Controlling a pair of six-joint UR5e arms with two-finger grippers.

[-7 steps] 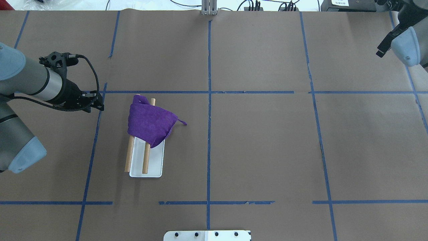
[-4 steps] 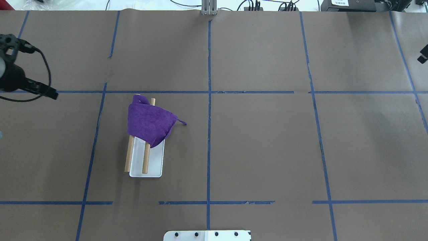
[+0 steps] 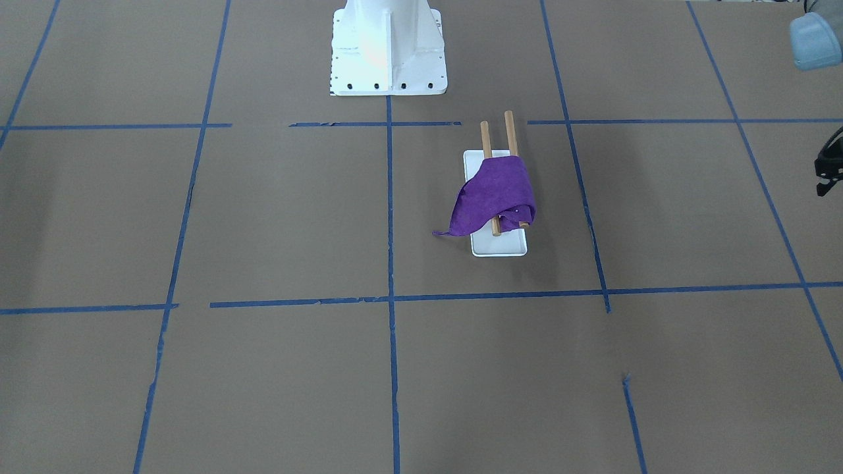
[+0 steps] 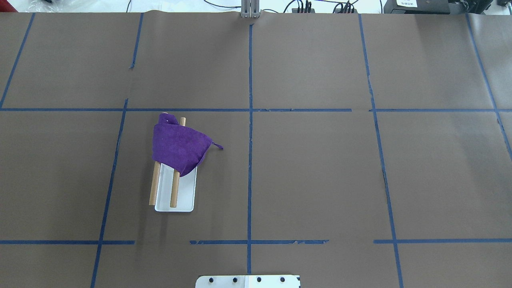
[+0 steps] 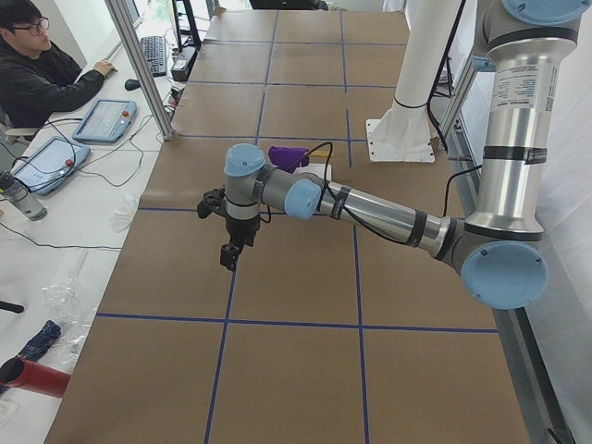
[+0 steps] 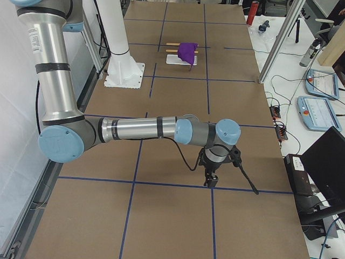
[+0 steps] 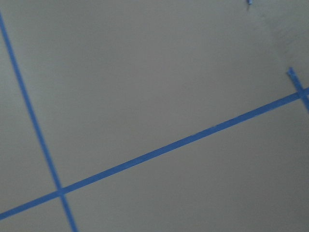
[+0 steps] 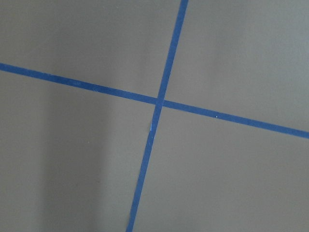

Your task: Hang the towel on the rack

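The purple towel (image 4: 178,150) lies draped across both wooden dowels of the rack (image 4: 186,196), bunched toward the far end, with one corner hanging toward the table's middle. It also shows in the front view (image 3: 497,194). Both grippers are far from it. My left gripper (image 5: 229,257) hangs over the table's left end, and only a black edge of it shows in the front view (image 3: 827,171). My right gripper (image 6: 211,182) hangs over the right end. I cannot tell whether either is open or shut. Both wrist views show only brown paper and blue tape.
The big white bolted pedestal (image 3: 388,46) stands at the robot's side of the table. An aluminium post (image 5: 139,65) stands at the far edge. An operator (image 5: 37,74) sits beyond it with tablets. Blue tape lines grid the brown paper.
Both arms have drawn back out of the overhead view, the left one to the left and the right one to the right. The towel and rack have not moved.
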